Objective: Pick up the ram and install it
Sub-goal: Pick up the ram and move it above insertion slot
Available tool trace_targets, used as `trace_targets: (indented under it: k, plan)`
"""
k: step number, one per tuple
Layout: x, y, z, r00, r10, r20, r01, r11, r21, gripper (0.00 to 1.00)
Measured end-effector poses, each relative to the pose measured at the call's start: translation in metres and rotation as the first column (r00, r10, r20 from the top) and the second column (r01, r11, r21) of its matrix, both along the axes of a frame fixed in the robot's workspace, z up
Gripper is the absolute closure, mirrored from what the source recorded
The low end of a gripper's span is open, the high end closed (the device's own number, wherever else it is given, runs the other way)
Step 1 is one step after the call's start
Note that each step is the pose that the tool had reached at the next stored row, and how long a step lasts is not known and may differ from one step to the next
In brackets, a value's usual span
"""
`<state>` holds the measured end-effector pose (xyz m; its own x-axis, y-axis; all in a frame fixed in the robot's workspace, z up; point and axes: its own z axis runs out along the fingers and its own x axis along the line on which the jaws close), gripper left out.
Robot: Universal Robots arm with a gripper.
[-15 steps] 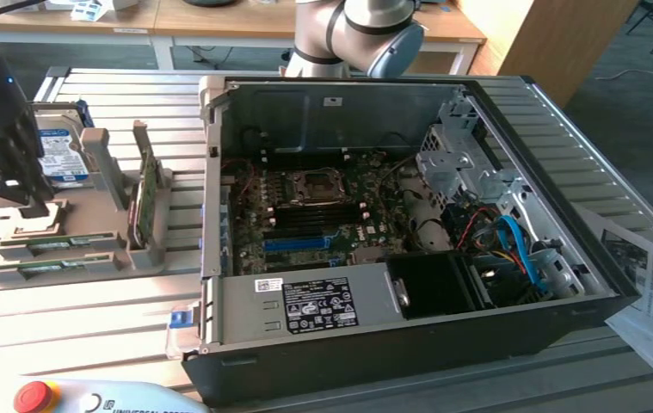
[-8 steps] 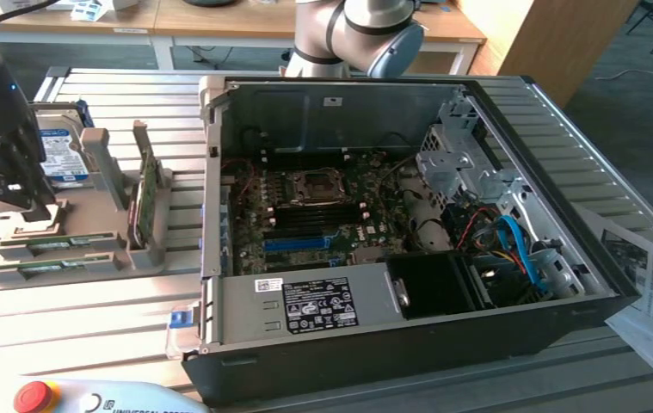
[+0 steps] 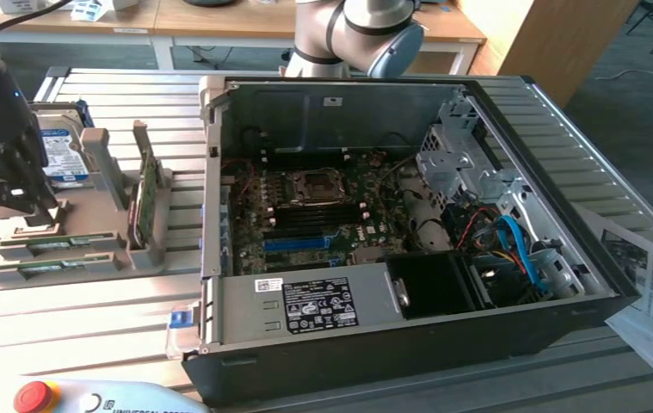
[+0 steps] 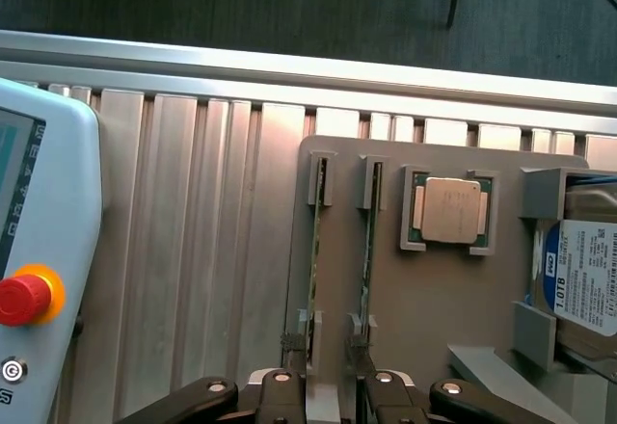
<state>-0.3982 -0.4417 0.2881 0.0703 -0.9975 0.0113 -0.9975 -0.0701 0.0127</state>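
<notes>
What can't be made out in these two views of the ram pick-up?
- Wrist view: the ram sticks are seen edge-on, so their stickers and chips are hidden.
- Exterior view: the motherboard slots are too small to tell free from filled.
- Wrist view: the hard drive is cut off by the picture's edge.
- Exterior view: the gripper hides part of the holder behind it.

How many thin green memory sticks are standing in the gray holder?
2. One stick stands on edge in the holder's outer slot; the other stick is in the next slot, beside the processor. None seems hidden.
</notes>
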Motion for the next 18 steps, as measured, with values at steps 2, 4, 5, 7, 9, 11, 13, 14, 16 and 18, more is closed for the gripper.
trace_targets:
  k: [2, 4, 5, 7, 9, 11, 13, 14, 16, 18]
  plan:
    - [0.0, 0.0, -0.0019, 1.0, 0.0, 0.0, 0.0, 1.0, 0.0, 0.7]
    - [0.0, 0.0, -0.0039, 1.0, 0.0, 0.0, 0.0, 1.0, 0.0001, 0.7]
    - [0.0, 0.0, -0.0049, 1.0, 0.0, 0.0001, 0.0, 1.0, 0.0001, 0.7]
    - [-0.001, 0.0, -0.0067, 1.0, 0.0, 0.0001, 0.0, 1.0, 0.0001, 0.7]
    - [-0.001, 0.0, -0.0085, 1.0, 0.0, 0.0001, 0.0, 1.0, 0.0001, 0.7]
    - [-0.001, 0.0, -0.0104, 1.0, 0.0, 0.0001, 0.0, 1.0, 0.0001, 0.7]
    - [-0.001, 0.0, -0.0122, 1.0, 0.0, 0.0, 0.0, 1.0, 0.0, 0.7]
    - [-0.001, 0.0, -0.0131, 1.0, 0.0, 0.0001, 0.0, 1.0, 0.0001, 0.7]
    - [-0.001, 0.0, -0.0149, 1.0, 0.0, 0.0, 0.0, 1.0, 0.0, 0.7]
    - [-0.001, 0.0, -0.0169, 1.0, 0.0, 0.0002, 0.0, 1.0, 0.0001, 0.7]
